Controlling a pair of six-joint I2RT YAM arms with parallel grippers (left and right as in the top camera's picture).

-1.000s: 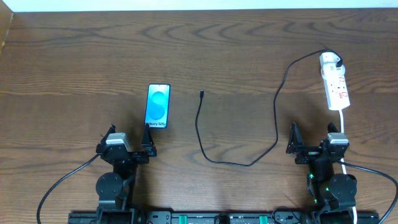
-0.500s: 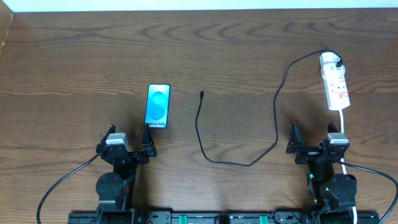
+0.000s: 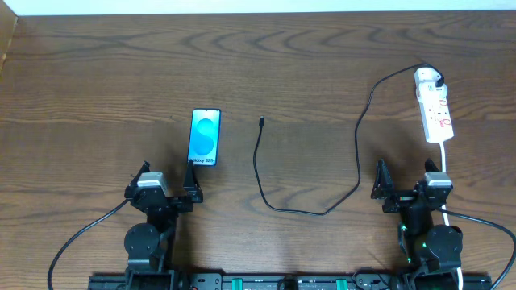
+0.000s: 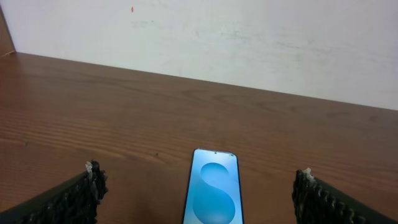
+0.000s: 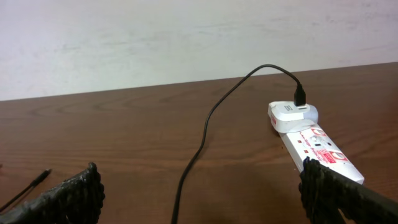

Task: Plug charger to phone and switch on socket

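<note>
Okay: charger (image 3: 257, 153) loops mid-surface (image 3: 97, 80) between both pincers. Phone (image 3: 205, 137) just ahead of left pincer (image 3: 168, 177), socket (image 3: 434, 111) by right edge ahead of right pincer (image 3: 405, 179). Both spread wide.

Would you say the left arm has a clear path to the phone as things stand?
Probably yes: the phone lies flat just ahead of the left gripper, its jaws open, with nothing between them; the charger lies off to the phone's right.

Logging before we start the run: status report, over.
Open, empty: left end effector, right end effector. charger plugged into socket, its tip lying apart from phone. Nothing between tip and phone.
</note>
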